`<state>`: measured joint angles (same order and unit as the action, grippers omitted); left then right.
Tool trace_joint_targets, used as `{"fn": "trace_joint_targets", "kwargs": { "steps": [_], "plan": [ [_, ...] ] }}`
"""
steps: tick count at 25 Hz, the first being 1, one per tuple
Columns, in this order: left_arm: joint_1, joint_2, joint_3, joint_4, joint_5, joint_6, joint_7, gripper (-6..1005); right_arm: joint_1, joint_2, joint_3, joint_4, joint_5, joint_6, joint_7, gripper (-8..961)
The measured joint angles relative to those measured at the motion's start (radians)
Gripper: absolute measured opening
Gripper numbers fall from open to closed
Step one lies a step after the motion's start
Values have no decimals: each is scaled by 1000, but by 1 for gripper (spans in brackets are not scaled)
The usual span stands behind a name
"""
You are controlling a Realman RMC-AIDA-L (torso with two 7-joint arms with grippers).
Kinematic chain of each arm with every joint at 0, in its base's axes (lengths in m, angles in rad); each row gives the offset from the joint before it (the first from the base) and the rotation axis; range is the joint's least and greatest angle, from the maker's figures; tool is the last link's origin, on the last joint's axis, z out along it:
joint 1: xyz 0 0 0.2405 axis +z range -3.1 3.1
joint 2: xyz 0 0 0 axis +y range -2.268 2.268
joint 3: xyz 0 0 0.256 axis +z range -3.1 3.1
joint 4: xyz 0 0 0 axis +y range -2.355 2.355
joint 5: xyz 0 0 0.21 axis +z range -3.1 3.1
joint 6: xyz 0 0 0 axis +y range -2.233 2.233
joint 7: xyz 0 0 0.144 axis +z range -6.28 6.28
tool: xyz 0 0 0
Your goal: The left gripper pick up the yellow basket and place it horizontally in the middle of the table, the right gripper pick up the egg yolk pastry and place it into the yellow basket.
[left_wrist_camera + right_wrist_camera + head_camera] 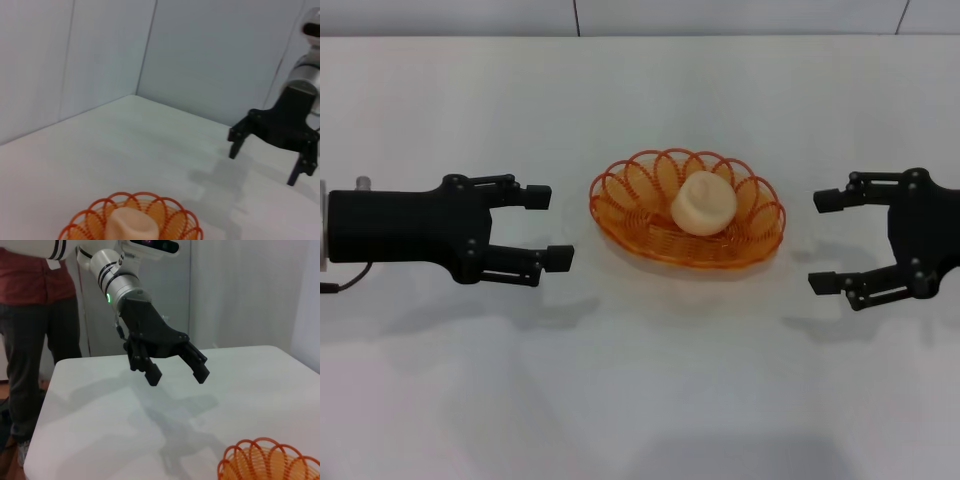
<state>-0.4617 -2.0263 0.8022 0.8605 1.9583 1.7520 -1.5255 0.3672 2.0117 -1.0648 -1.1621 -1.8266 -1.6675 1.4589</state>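
The yellow basket [686, 209] lies flat in the middle of the white table [640, 380]. The cream egg yolk pastry [703, 203] sits inside it, right of its centre. My left gripper [548, 227] is open and empty, hovering to the basket's left. My right gripper [825, 242] is open and empty, hovering to the basket's right. In the left wrist view the basket [131, 218] with the pastry [132, 225] shows near, and the right gripper [265, 162] farther off. In the right wrist view the left gripper [178, 374] shows beyond the basket's rim [270, 460].
A person in a red shirt and dark trousers [35, 315] stands beyond the table's far end in the right wrist view. Grey walls [200, 50] border the table on the other side.
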Motion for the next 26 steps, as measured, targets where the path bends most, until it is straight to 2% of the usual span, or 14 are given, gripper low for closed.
{"fn": "trace_joint_targets", "kwargs": {
  "steps": [26],
  "plan": [
    [-8,0,4,2,1,4,3,890,4,1,2,-8,3,-9,9,876]
  ]
}}
